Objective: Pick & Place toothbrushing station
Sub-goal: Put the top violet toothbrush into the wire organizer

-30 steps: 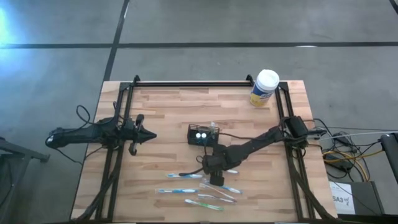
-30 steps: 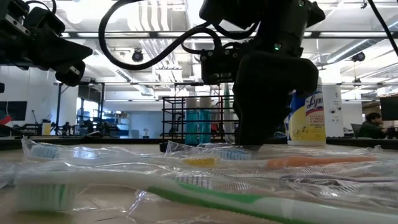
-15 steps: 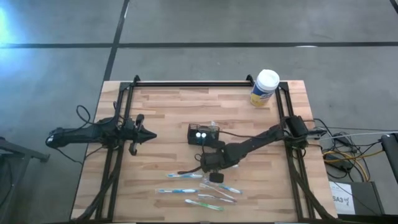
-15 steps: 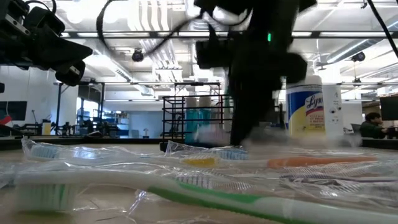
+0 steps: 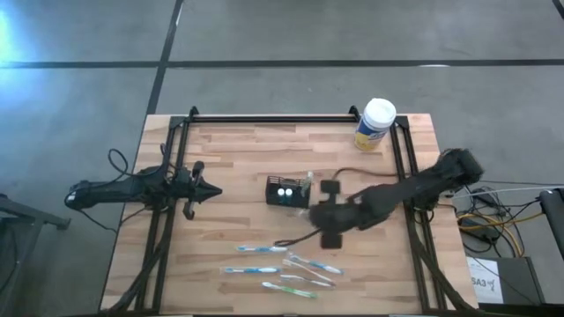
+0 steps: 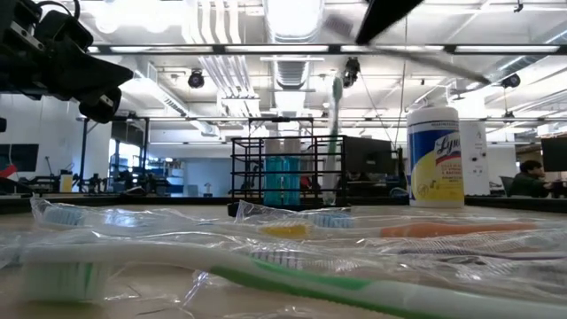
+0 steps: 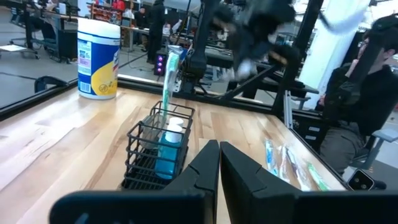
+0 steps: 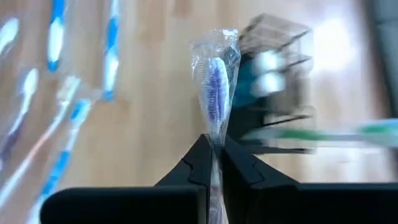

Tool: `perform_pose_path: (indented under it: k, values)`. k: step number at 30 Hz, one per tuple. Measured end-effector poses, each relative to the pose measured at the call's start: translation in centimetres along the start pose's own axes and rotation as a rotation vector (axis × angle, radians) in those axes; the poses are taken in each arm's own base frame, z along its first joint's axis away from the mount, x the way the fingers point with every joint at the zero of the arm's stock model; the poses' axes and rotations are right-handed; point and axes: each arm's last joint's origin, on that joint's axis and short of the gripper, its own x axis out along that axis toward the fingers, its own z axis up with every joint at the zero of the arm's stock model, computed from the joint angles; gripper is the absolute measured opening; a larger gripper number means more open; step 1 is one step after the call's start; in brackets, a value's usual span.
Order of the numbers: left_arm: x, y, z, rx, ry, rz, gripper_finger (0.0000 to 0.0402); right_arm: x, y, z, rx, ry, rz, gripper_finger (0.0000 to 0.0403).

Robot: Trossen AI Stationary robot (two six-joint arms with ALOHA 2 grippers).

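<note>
Along the bottom of the low view, nearest the lens, we see wrapped toothbrushes (image 6: 292, 270) lying flat on the wooden table (image 5: 238, 150); from above they sit low and centre in the frame. Just above them in the high view our right gripper (image 5: 330, 214) hangs beside the holder box (image 5: 287, 190), which stands mid-frame with a green toothbrush (image 7: 168, 78) already upright in it and two white-topped pieces (image 5: 284, 188) inside. Our right wrist view shows the fingers (image 8: 198, 163) clenched on a wrapped purple-bristled toothbrush (image 8: 215, 87), head pointing away from the camera, with the box at upper right of that frame.

We judge the step in hand to be carrying this brush to the box. To do it well, we should bring the handle end over a free cell, clear of the green brush, turn the brush upright, and lower it before letting go; the loose wrapper could snag on the mesh, so a slow, straight descent seems wise.

At the left of the high view our left gripper (image 5: 204, 191) waits with its fingers pressed together, well apart from the box.

Farther back, at upper right of the high view, a yellow canister (image 5: 374, 125) stands near the table's corner. Beyond the table we see grey floor, and the low view shows a workshop with racks and ceiling lights.
</note>
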Motion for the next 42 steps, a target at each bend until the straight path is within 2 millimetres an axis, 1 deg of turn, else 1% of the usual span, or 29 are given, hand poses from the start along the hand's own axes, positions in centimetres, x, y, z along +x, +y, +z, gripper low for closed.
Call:
perform_pose_path:
  k: [3,5,7,10,13,16,22,26,31,35,38,42]
  values:
    - [0.0,0.0,0.0,0.0,-0.001,0.001,0.0019,-3.6,-1.4,-1.0,0.016,-0.197,-0.005,0.0013]
    - [0.0,0.0,0.0,0.001,-0.001,0.001,0.0019,-5.5,-2.5,-2.1,0.042,-0.336,0.025,0.0013]
    - [0.0,0.0,0.0,0.001,-0.001,0.002,0.0019,-6.6,-3.4,-3.6,0.073,-0.436,0.05,0.0013]
    - [0.0,0.0,0.0,0.002,-0.001,0.002,0.0019,-7.4,-4.7,-6.4,0.113,-0.525,0.061,0.0013]
    - [0.0,0.0,0.0,0.003,-0.001,0.002,0.0019,-7.4,-5.5,-9.3,0.157,-0.595,0.077,0.0013]
    - [0.0,0.0,0.0,0.003,-0.002,0.01,0.0019,-7.0,-5.9,-11.8,0.208,-0.681,0.099,0.0013]
    - [0.0,0.1,0.0,0.003,-0.005,0.025,0.0019,-5.6,-6.3,-16.0,0.26,-0.829,0.115,0.0013]
    - [0.0,0.1,0.0,0.003,-0.006,0.026,0.0019,-4.5,-6.4,-18.2,0.29,-0.901,0.122,0.0013]
    - [0.0,0.1,0.0,0.003,-0.006,0.027,0.0019,-3.5,-6.4,-20.3,0.338,-0.984,0.141,0.0013]
    - [0.0,0.1,0.0,0.003,-0.006,0.027,0.0019,-2.8,-6.5,-21.6,0.358,-1.01,0.149,0.0013]
    - [0.0,0.1,0.0,0.003,-0.006,0.028,0.0019,-2.4,-6.5,-22.3,0.373,-1.024,0.155,0.0013]
    - [0.0,0.1,0.0,0.003,-0.006,0.028,0.0019,-2.4,-6.6,-22.8,0.408,-1.054,0.163,0.0013]
